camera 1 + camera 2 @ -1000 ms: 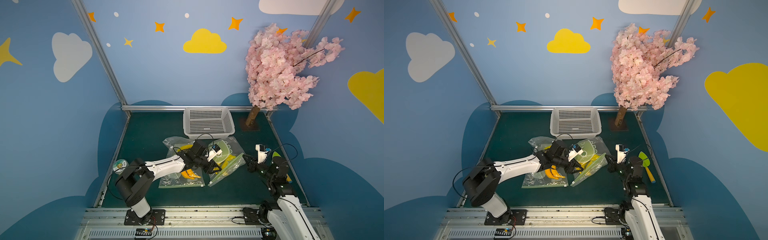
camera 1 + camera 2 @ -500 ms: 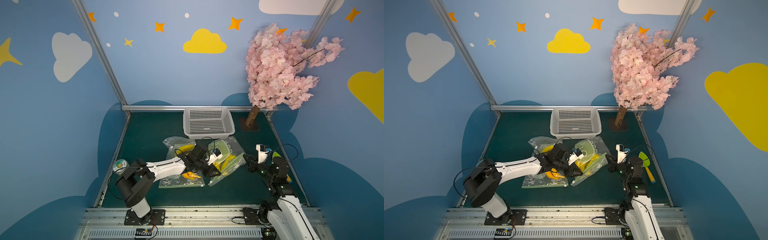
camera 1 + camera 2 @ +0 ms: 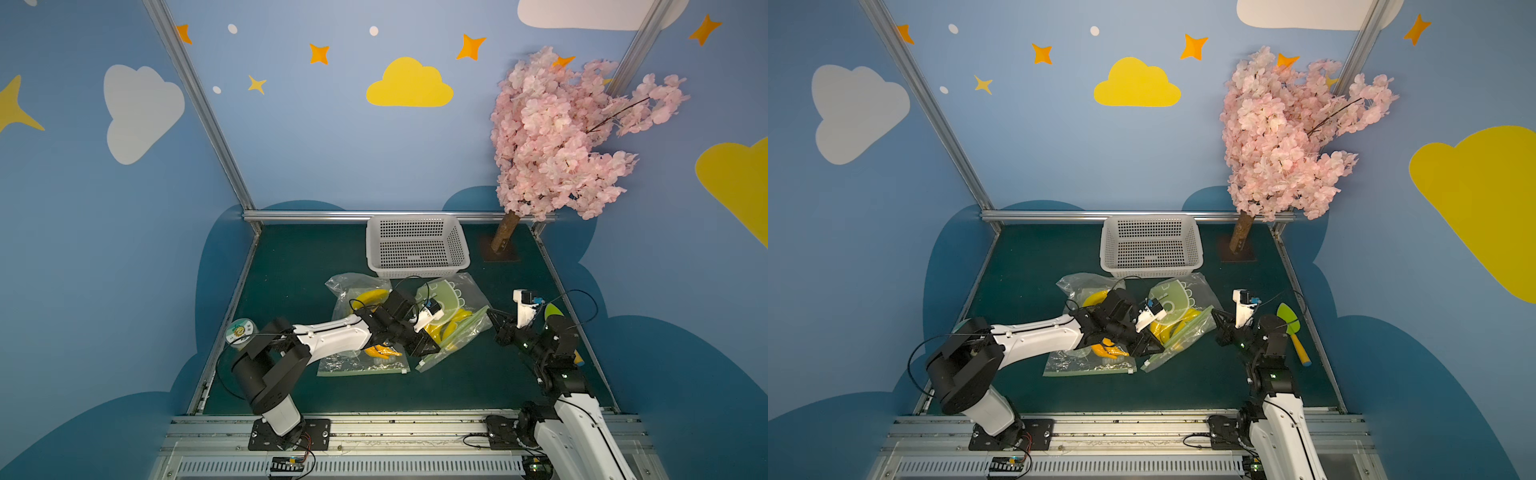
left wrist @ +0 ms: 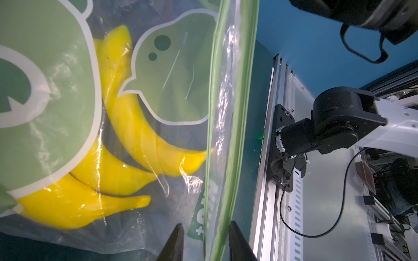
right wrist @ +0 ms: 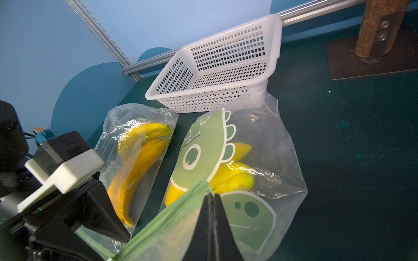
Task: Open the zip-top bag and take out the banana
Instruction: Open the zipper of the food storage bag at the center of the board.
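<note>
Left gripper has dropped lower and slid toward the near end of the zip-top bag since a second ago, its jaws a little narrower; right gripper has not shifted; bag lies as it did. Left jaws now stand apart, straddling the green zip strip, with a gap showing on either side; no grip made yet. Right jaws are pressed together on the strip's end on that arm's side, and that corner seems held up off the table. Reading: one end anchored, the other being lined up for a pinch; opening step set up, not begun; whether the seal is parted anywhere I cannot tell. Contents: banana bunch, bright yellow, three fruits showing, wholly inside the dinosaur-printed bag, tips toward the strip. Second bag, clear, just beside it, holds darker orange-yellow bananas; its green zip closure shows along its near edge. That same bag, partly under the left arm, nearer the front rail also holds orange-yellow fruit. White basket at the back, just beside the printed bag's far edge; nothing seen in it. Next need, as judged: left jaws should close on one lip only, else a pull merely drags the whole bag.
</note>
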`<action>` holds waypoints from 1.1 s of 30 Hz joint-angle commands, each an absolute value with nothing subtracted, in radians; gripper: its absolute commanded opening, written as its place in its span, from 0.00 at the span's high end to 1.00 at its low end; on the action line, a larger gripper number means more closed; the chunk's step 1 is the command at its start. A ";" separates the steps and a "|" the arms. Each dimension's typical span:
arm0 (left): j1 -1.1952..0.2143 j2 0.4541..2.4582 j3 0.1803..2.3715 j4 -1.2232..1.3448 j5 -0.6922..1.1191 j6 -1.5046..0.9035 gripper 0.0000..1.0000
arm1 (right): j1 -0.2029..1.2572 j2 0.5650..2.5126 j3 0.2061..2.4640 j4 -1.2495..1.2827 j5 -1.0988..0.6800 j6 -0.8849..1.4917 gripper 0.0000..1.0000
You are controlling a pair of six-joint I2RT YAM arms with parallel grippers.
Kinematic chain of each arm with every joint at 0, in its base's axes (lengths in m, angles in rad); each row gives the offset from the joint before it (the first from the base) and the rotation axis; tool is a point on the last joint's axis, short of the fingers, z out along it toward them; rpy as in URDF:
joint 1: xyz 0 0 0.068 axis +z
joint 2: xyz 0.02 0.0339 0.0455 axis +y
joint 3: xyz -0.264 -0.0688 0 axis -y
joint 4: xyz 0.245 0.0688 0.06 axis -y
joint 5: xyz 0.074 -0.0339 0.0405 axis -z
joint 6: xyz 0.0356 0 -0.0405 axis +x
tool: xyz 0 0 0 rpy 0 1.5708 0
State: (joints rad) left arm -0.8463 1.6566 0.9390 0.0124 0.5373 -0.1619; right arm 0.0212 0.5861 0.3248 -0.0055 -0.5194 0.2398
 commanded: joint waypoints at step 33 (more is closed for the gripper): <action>-0.862 1.684 0.936 -0.009 0.523 -0.158 0.71 | 0.018 0.574 0.310 0.013 -0.531 0.251 1.00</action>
